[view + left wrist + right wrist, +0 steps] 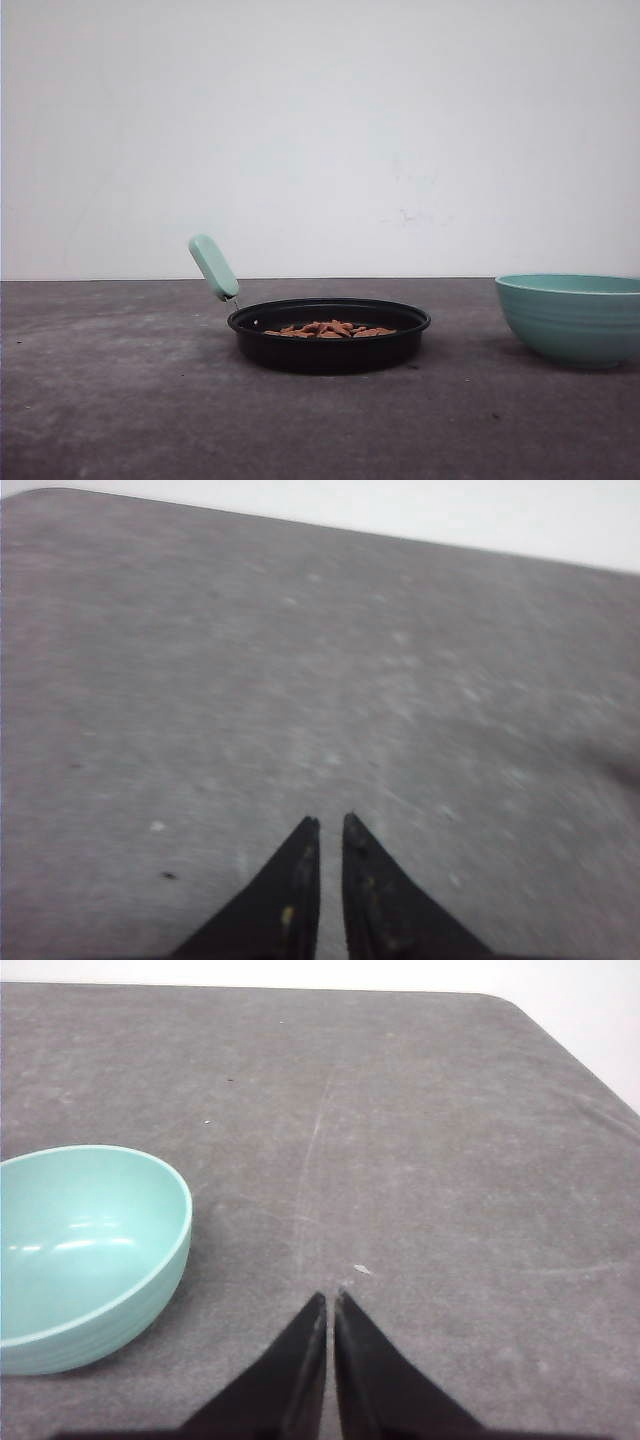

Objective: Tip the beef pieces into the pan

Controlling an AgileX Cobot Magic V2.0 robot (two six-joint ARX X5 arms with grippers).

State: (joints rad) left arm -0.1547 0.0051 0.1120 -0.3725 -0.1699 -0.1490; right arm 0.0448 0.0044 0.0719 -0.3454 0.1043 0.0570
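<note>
The beef pieces [331, 329] lie inside the pan [329, 343]; the pouring looks done.

The pan stands on the grey desk [120, 400], with its mint-green handle [213, 266] rising to the left and away from me. The teal bowl [572, 318] sits upright, well apart to the right, and its inside looks empty in my right wrist view. My left end effector [330, 825] hovers over bare desk, its tips nearly together and holding nothing. My right end effector [329, 1300], closed the same way and empty, hangs beside the bowl [85, 1250], I think because the bowl is put down.
</note>
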